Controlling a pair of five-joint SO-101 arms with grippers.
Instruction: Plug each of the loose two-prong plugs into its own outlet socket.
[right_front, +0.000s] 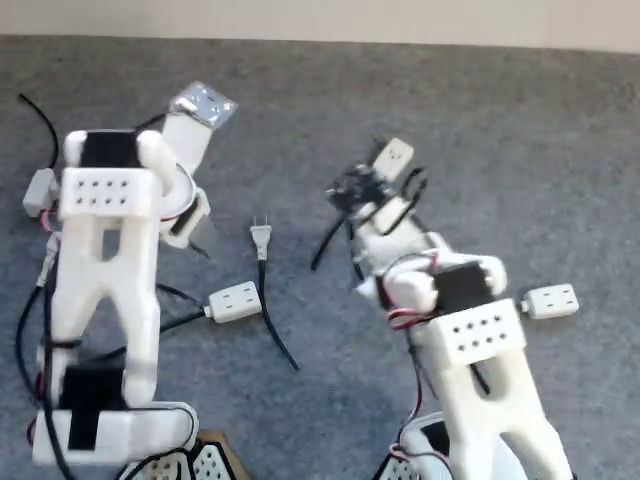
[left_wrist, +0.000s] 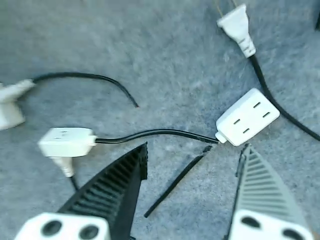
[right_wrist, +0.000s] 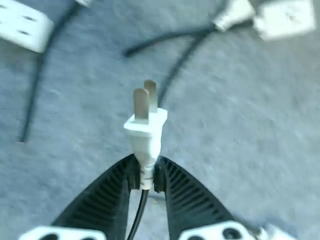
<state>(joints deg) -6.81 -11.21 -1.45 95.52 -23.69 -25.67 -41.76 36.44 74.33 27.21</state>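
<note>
My right gripper (right_wrist: 145, 172) is shut on a white two-prong plug (right_wrist: 145, 127), held by its neck with the prongs pointing away and a black cord trailing back. From above, this gripper (right_front: 365, 192) hovers over the carpet, away from any outlet socket. My left gripper (left_wrist: 195, 150) is open above the carpet, close to a white outlet socket (left_wrist: 246, 117), which lies left of centre (right_front: 235, 300). A loose white plug (left_wrist: 235, 22) with a black cord lies just beyond it (right_front: 260, 236).
A further outlet socket (right_front: 550, 300) lies at the right. A white block (left_wrist: 65, 142) is joined by a black cable to the socket near my left gripper. Black cords cross the grey carpet (right_front: 520, 120). Two blurred sockets (right_wrist: 22, 22) (right_wrist: 285, 17) lie ahead.
</note>
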